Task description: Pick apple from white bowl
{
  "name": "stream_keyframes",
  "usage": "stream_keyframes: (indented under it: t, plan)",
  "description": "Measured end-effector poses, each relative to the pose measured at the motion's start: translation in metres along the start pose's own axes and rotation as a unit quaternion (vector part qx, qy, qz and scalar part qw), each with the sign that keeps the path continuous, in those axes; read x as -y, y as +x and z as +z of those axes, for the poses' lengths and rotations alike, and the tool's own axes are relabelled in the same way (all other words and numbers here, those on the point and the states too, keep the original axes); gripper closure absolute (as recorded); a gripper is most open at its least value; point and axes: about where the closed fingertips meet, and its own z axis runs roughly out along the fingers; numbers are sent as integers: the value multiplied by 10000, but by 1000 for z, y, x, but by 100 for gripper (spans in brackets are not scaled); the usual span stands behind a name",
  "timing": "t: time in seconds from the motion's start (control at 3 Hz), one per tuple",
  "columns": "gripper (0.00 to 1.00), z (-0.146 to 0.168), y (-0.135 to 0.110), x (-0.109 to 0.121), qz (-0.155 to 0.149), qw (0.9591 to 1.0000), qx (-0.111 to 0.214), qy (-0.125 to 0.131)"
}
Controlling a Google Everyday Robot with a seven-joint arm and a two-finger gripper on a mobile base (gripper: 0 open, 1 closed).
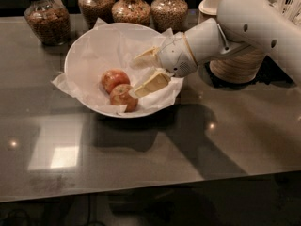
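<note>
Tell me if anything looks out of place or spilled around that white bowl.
Nothing is spilled or broken. Only the crumpled paper liner pokes untidily over the rim of the white bowl. The end effector hovers open over the bowl, beside the apple.

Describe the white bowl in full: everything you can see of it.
The white bowl is wide, round and sloping-sided. It stands upright on the dark glossy table, in front of the jars. Crumpled white paper lines it and spills over the rim. Inside lie the red apple and a paler apple, touching each other. The open gripper reaches in over the right rim, its fingers apart beside the apples.
</note>
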Motion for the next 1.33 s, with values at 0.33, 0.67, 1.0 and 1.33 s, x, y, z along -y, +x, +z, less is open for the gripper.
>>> stream_keyframes:
  t: [0.33, 0.67, 1.0, 1.33]
  plan:
    - [35, 10, 4, -2, 42, 9997, -18, -229]
    - [35, 16, 9, -8, 110, 9984, -113, -550]
    - [36, 21, 13, -15, 176, 9963, -168, -827]
    - [37, 29, 13, -19, 200, 9940, -219, -1055]
